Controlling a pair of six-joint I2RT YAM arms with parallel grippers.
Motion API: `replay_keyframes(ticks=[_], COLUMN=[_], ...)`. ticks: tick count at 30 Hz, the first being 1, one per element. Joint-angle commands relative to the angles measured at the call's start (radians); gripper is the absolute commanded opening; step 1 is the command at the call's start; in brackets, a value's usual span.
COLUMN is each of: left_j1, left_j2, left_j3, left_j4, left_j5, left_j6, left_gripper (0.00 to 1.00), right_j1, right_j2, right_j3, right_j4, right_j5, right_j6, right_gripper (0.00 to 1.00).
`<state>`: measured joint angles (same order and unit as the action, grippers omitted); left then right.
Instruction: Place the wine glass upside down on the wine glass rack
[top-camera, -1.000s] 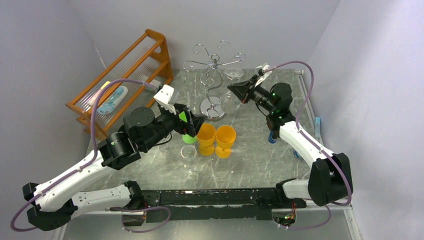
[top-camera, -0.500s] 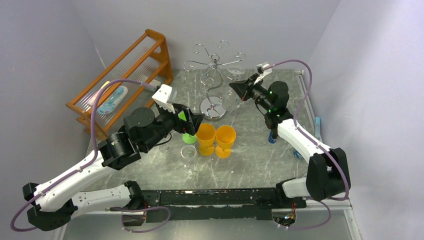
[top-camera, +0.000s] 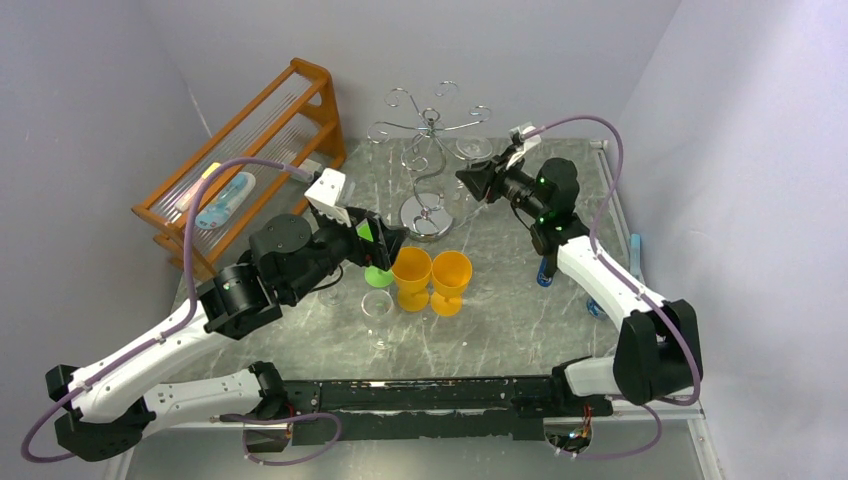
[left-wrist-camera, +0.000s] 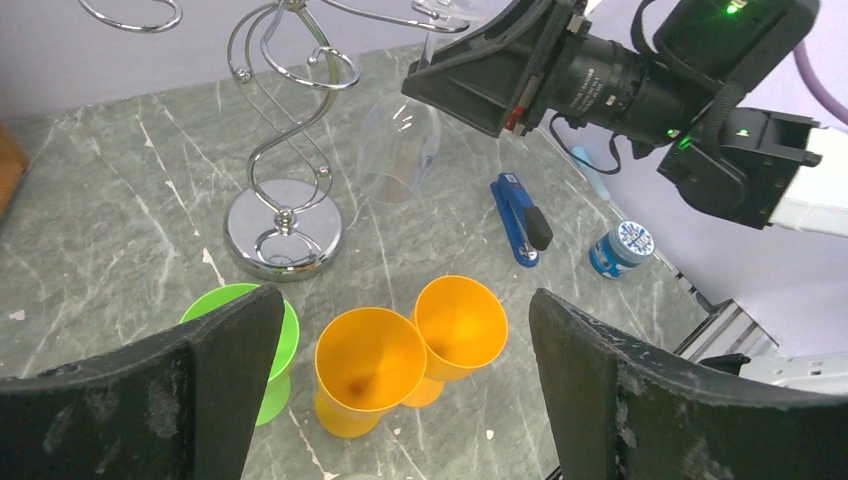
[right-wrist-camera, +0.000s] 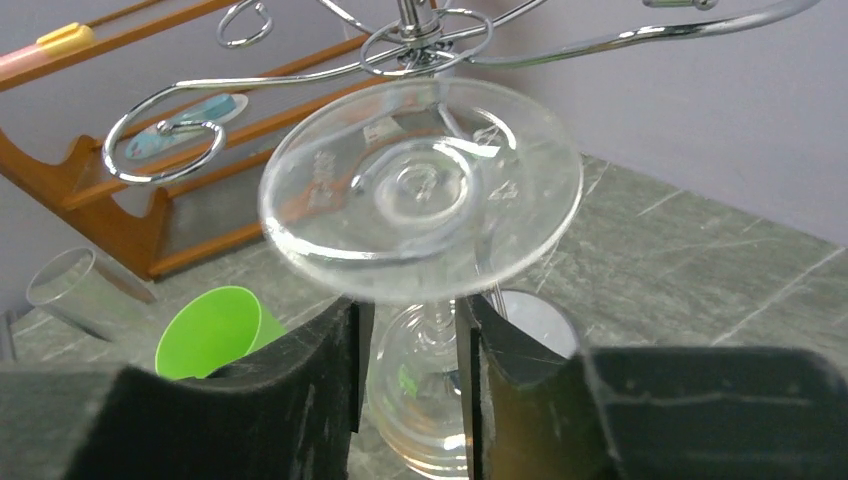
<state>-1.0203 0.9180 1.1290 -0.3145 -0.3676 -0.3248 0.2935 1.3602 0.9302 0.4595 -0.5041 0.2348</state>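
The clear wine glass hangs upside down, its round foot on top and its bowl below. My right gripper is opening around its stem. The foot sits just under the curled arms of the chrome wine glass rack, beside its wavy stem. In the top view the rack stands at the back middle, with my right gripper just right of it. My left gripper is open and empty above the orange cups; in the top view it is at the table's middle.
Two orange cups and a green cup stand in front of the rack's round base. A clear tumbler stands nearer. An orange wooden shelf is at back left. A blue stapler and a blue jar lie right.
My right arm has come down slightly and shifted the glass a little toward the rack's arms. The left arm has barely moved.
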Motion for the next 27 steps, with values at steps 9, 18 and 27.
replay_keyframes(ticks=[9, 18, 27], left_j1=[-0.003, -0.003, -0.057], left_j2=[-0.023, -0.01, 0.255], left_j3=[0.055, 0.028, 0.049], left_j4=[-0.064, -0.053, 0.045], left_j5=[0.024, 0.376, 0.653], left_j6=[0.054, 0.152, 0.153], left_gripper=[0.97, 0.97, 0.87], right_j1=[-0.002, -0.002, -0.002], right_j2=[-0.218, -0.402, -0.602], right_j3=[-0.101, -0.164, -0.285], right_j4=[-0.154, -0.417, -0.662], right_j5=[0.117, 0.174, 0.351], right_j6=[0.001, 0.169, 0.411], right_gripper=[0.63, 0.65, 0.65])
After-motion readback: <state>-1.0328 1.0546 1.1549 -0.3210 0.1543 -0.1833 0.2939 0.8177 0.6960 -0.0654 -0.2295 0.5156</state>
